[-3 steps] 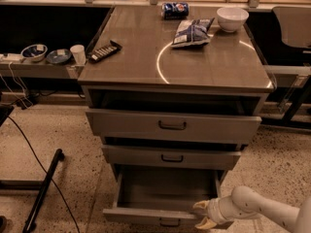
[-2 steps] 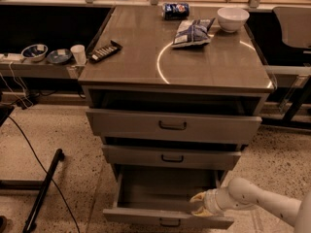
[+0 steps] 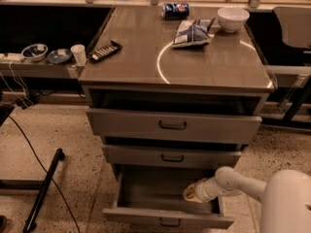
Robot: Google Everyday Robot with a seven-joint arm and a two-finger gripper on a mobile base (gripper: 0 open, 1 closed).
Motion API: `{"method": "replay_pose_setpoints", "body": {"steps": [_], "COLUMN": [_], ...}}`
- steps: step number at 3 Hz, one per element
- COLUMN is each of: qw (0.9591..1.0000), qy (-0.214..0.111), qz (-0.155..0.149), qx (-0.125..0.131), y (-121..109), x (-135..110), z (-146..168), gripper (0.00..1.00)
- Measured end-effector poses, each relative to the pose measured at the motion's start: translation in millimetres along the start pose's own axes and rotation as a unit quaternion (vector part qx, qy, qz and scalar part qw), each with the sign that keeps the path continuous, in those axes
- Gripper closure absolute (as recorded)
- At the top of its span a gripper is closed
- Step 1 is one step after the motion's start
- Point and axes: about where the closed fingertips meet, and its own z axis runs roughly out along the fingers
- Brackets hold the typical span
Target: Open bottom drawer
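The bottom drawer (image 3: 160,215) of the grey metal cabinet (image 3: 175,67) stands pulled well out, its plain grey inside showing. Its small dark loop handle (image 3: 170,223) is at the centre of the front, at the frame's lower edge. My gripper (image 3: 191,193) reaches in from the right on a white arm (image 3: 243,183) and sits over the right side of the open drawer, just behind its front panel. The top drawer (image 3: 172,125) and the middle drawer (image 3: 171,157) are each slightly out.
On the cabinet top lie a chip bag (image 3: 192,32), a white bowl (image 3: 233,18), a soda can (image 3: 175,10) and a dark bar (image 3: 104,51). A shelf at left holds bowls (image 3: 34,51) and a cup (image 3: 77,54). A black stand leg (image 3: 43,191) and cable lie on the floor at left.
My gripper has moved left and farther in, from beside the drawer's front right corner to over the inside of the open drawer. The drawers have not moved.
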Motion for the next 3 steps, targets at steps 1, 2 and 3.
{"method": "replay_pose_setpoints", "body": {"steps": [1,2,3], "qw": [0.9997,0.9992,0.9980], "qy": [0.005,0.008,0.010], "qz": [0.021,0.030,0.016], "qx": [-0.008,-0.026,-0.060], "y": [-8,0,21], "x": [27,46,50], "z": [35,61,69], "gripper": [1.00,1.00,1.00]}}
